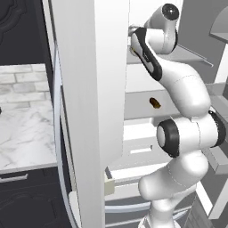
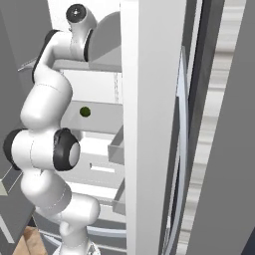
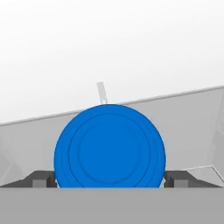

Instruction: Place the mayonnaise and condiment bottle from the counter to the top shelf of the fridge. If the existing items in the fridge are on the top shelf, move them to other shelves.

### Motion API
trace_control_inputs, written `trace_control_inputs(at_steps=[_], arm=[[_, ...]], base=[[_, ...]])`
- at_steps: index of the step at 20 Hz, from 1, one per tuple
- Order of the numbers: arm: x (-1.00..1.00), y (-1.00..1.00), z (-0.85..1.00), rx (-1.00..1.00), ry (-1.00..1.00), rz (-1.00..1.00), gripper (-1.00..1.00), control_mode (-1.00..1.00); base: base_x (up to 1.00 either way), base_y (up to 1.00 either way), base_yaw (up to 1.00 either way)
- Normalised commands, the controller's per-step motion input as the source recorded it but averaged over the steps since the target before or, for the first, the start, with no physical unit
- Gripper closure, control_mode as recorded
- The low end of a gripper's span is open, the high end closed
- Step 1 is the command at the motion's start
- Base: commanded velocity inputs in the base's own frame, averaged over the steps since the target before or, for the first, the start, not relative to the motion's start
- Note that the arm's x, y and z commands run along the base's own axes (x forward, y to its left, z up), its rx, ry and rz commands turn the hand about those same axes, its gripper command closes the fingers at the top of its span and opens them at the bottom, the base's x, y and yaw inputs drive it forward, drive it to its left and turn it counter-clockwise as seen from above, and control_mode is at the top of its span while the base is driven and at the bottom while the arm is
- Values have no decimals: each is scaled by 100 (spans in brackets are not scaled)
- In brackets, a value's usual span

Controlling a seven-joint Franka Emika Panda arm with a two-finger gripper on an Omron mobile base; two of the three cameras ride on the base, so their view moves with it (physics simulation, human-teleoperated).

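Arm reaches up into the open fridge [image 1: 95, 80], hand at the level of the top shelf [image 1: 191, 54].

Hand view: blue round lid of the mayonnaise [image 3: 109, 146] seen end-on, sitting between the two dark fingertips [image 3: 41, 180] of the gripper [image 3: 109, 181]. Fingers spread wide, one at each side of the jar. Whether the pads press the jar or stand just off it, I cannot tell; the sides of the jar are hidden behind the lid. Grey shelf slab runs behind the jar towards the white back wall, so the jar is over or on the top shelf, away from its back edge.

Existing item [image 1: 155, 103], small dark oblong, lies on the shelf below the top one, near its middle. In the right base view a second item shows on that shelf, round and dark green.

Handling, as judged:
- Jar is squat, rigid and smooth-walled; likely light to moderate in weight.
- Wide body takes nearly the full finger spread, so there is little margin and the grip must be centred.
- Best hold: across the body just below the lid, pads on opposite sides.
- Smooth wall may slip if it is tilted; keep it upright.
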Motion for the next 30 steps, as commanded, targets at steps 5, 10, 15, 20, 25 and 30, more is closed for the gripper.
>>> trace_control_inputs(at_steps=[5, 10, 15, 20, 25, 30], arm=[[73, 0, -32, -8, 4, 0, 100, -100], [60, 0, -24, -6, 0, 0, -100, -100], [37, 0, -6, 0, -3, 0, -100, -100], [31, 0, 0, 0, 0, 0, -100, -100], [28, 0, 0, 0, 0, 0, -100, -100], [29, 0, 0, 0, 0, 0, -100, -100]], base=[[0, 0, 0], [0, 0, 0], [0, 0, 0], [0, 0, 0], [0, 0, 0], [0, 0, 0]])
